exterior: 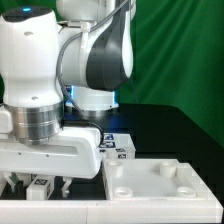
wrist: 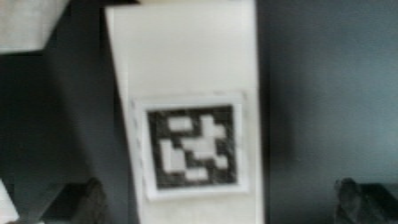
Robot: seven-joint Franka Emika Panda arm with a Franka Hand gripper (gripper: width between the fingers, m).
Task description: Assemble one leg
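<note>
One leg (wrist: 187,90) is seen right below the gripper (exterior: 48,185), lengthwise betw. its fingers; it's not clamped. The panel (exterior: 150,185) lies beside the gripper. Grip should be centred on the leg, w/ leg kept square, approx. mid-length.

- Panel (exterior: 160,192): large, flat, white, with a raised rim and round sockets (exterior: 121,172) near its corners; lies on the table at the exterior view's lower right.
- Table (exterior: 175,128): black top, bears the panel.
- Backdrop (exterior: 185,50): green cloth with vertical folds, behind the table.
</note>
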